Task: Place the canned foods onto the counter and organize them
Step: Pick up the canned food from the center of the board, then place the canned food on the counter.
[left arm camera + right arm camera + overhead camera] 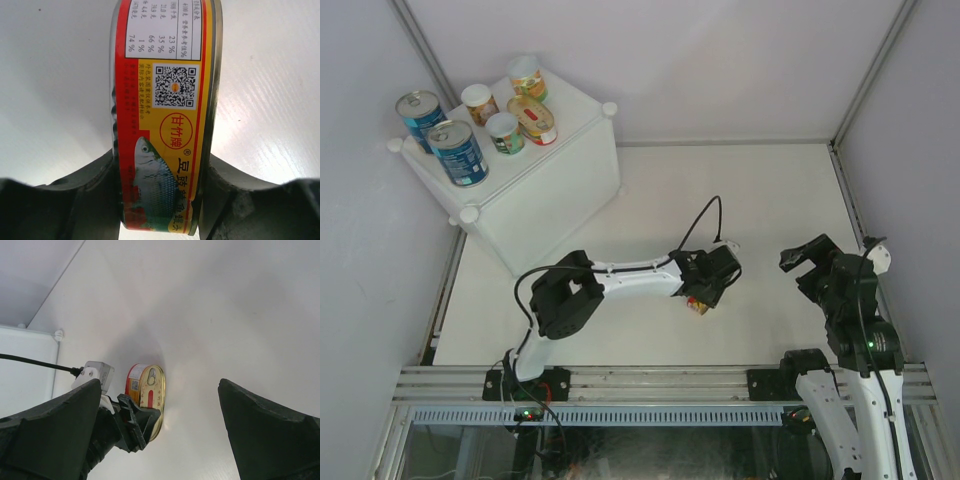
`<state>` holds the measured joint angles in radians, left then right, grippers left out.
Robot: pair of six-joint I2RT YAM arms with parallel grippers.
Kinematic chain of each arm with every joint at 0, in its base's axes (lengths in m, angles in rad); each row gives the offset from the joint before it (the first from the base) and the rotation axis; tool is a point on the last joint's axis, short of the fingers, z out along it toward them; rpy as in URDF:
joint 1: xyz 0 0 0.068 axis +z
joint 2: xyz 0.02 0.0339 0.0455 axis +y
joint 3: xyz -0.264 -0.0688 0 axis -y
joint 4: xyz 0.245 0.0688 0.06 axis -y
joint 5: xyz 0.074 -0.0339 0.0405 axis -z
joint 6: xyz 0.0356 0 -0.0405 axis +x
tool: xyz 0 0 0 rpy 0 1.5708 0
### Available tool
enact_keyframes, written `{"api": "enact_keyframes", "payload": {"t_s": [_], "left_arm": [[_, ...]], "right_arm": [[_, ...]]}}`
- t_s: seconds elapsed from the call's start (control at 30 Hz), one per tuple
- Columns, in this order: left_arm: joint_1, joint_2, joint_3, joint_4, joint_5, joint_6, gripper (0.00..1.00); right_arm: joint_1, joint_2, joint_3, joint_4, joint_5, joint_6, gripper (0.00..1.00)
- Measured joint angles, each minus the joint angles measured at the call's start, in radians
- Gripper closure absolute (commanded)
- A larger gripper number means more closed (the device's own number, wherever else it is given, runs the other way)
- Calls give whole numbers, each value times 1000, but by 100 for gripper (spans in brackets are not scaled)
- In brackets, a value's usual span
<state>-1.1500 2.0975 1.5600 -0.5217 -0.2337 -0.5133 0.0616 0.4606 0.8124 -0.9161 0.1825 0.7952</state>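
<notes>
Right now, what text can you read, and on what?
"甘竹牌": red ring on the oval fish tin between the left fingers.
"豆豉": beside its fish picture; following characters unclear.
"23 %", "35 %", "66 %", "1 %", "74 %": its white nutrition panel.
Small red print by the QR code: unreadable.
Cans on the counter: labels too small.

white tabletop (760, 200) — flat, faintly glossy. at its ten o'clock corner sits a large white translucent box (550, 190) with round knobs at its corners. a little toward six o'clock from the middle, a red-and-yellow oval tin (149, 390) stands on edge.
</notes>
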Motion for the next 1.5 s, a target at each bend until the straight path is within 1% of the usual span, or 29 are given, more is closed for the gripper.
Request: {"api": "enact_keyframes", "payload": {"t_s": [0.2, 0.33, 0.5, 0.6, 0.73, 0.97, 1.23, 1.5], "left_arm": [[22, -37, -37, 2, 6, -4, 87], [50, -91, -70, 16, 26, -22, 92], [109, -190, -136, 86, 96, -58, 99], [156, -235, -154, 122, 156, -92, 100], [207, -294, -171, 164, 204, -133, 100], [240, -388, -178, 227, 241, -235, 100], [281, -495, -241, 372, 257, -446, 100], [296, -548, -289, 506, 200, -667, 100]], "right_arm": [[7, 12, 0, 11, -1, 0, 1], [12, 26, 0, 32, -6, -2, 1], [18, 57, 0, 61, -32, -15, 1], [18, 79, 0, 78, -62, -23, 1], [19, 102, 0, 106, -108, -32, 1], [19, 121, 0, 184, -226, -29, 1], [34, 161, 0, 295, -383, 21, 3], [65, 188, 0, 444, -520, 105, 3]]}}
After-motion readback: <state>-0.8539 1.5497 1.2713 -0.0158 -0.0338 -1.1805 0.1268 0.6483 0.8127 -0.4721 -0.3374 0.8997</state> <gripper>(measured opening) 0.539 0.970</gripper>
